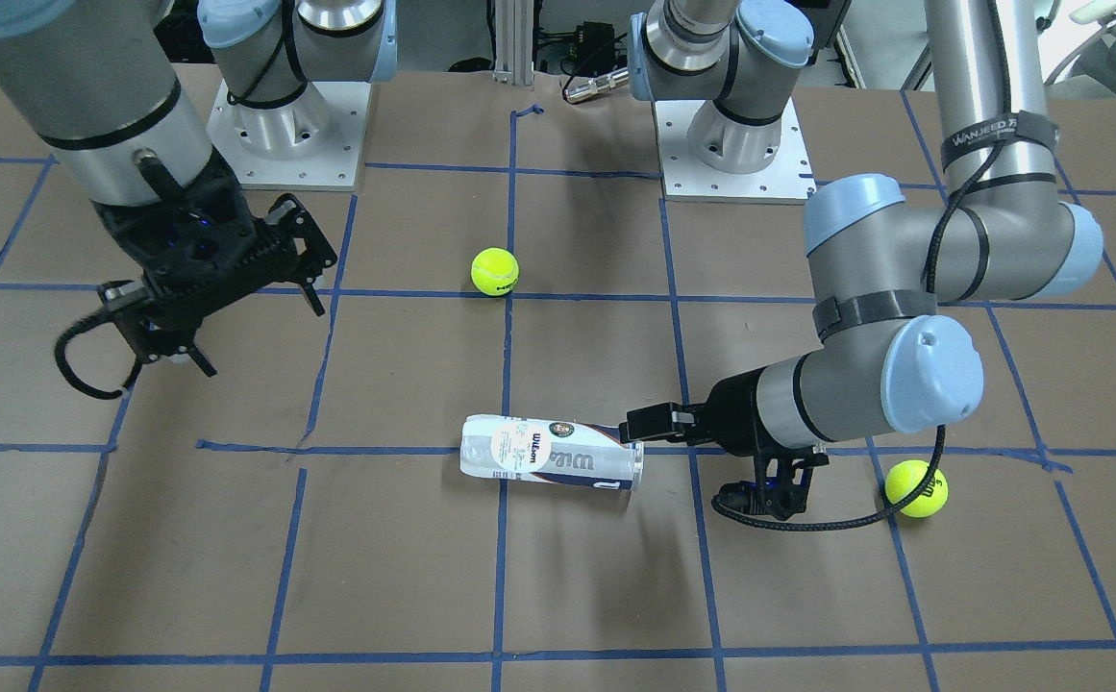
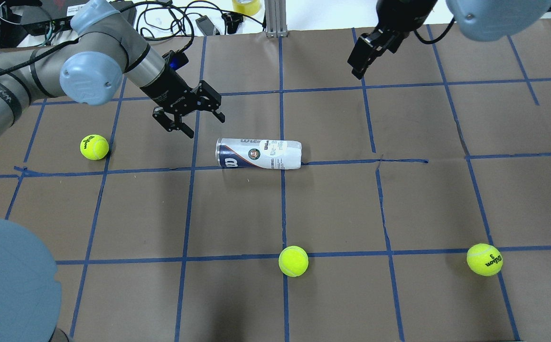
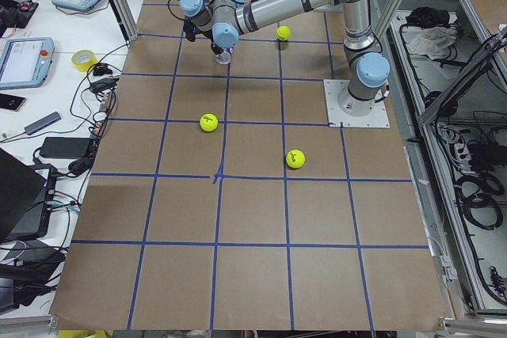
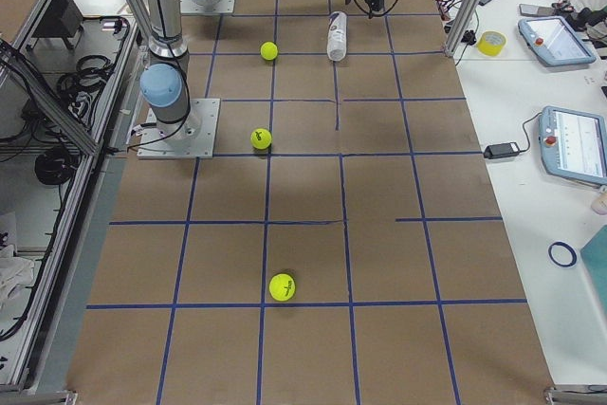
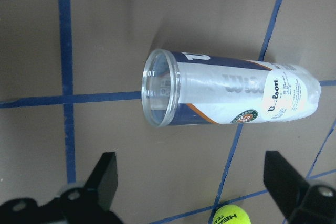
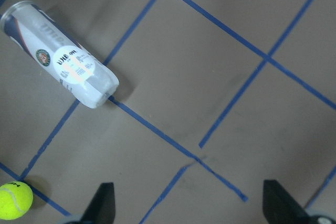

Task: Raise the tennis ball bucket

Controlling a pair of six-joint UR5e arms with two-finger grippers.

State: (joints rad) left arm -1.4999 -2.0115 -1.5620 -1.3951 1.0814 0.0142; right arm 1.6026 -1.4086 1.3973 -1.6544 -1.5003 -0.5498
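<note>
The tennis ball bucket [image 2: 258,154] is a clear Wilson can with a white, navy and orange label. It lies on its side on the brown table and looks empty; it also shows in the front view [image 1: 551,454]. In the left wrist view the can [image 5: 231,95] points its open end at the camera. My left gripper [image 2: 203,124] is open and empty, well above the can near that open end and not touching it. My right gripper [image 2: 360,61] is open and empty, raised well away on the far side; the can [image 6: 60,61] sits far off in its wrist view.
Five yellow-green tennis balls lie loose on the table: two beside the left arm [image 2: 94,147], one near the front middle [image 2: 293,261], and two at the front right [image 2: 484,259]. Blue tape lines grid the table [image 2: 332,209]. Cables and devices lie past the far edge.
</note>
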